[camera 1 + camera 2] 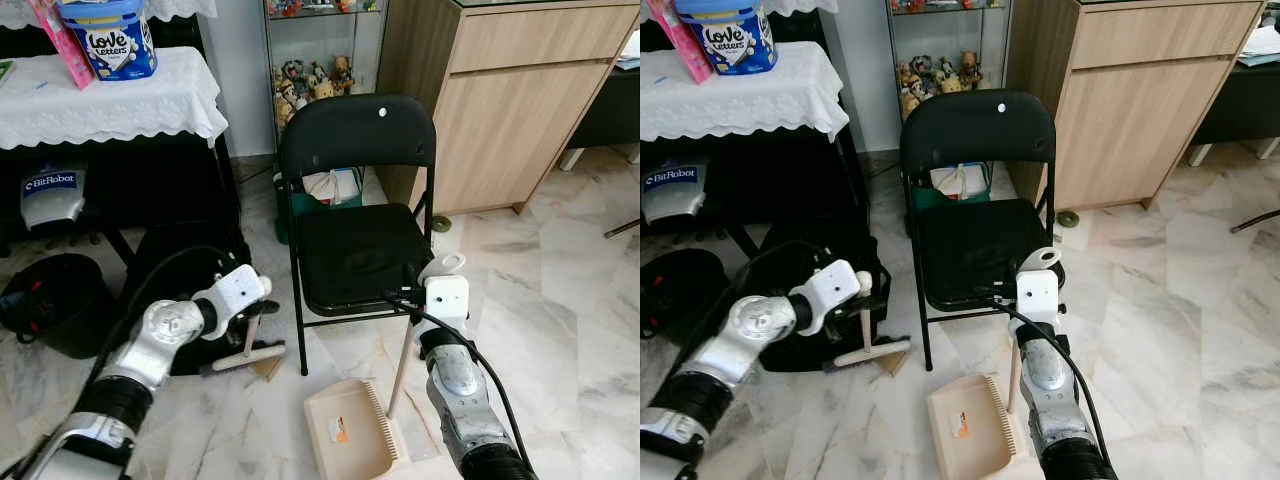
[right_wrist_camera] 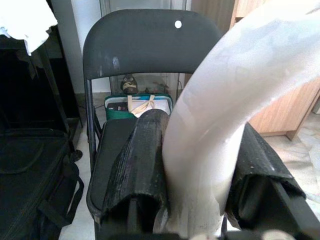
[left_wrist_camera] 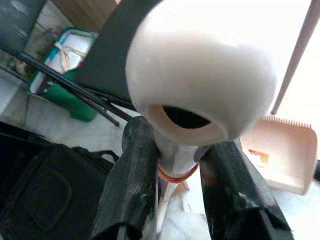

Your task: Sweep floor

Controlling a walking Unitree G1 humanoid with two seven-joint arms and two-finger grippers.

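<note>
Dead ahead on the marble floor (image 1: 560, 300) stands a black folding chair (image 1: 355, 200), and it sits right between the two arms, its legs planted just beyond the tools. Behind it, a green box (image 1: 955, 190) on the floor and a glass cabinet of figurines (image 1: 310, 80); to the far right, a wooden cabinet (image 1: 500, 110). On the left, a table with a white lace cloth (image 1: 110, 100) carries a blue tub (image 1: 108, 38), with a black bag (image 1: 830, 270) slumped below it.

Left gripper (image 3: 175, 165) is reaching forward and low beside the bag, its two black fingers (image 3: 132, 175) clamped on the short handle of the broom (image 1: 245, 355), whose head rests on the floor by the chair's near left leg. Right gripper (image 2: 200, 170) is up near the chair seat's front edge, fingers squeezed on the dustpan handle (image 1: 405, 365); exactly where along the curved top it grips is hard to say. That handle slants down to the beige dustpan (image 1: 345, 435), lying flat on the floor just left of the right arm.
</note>
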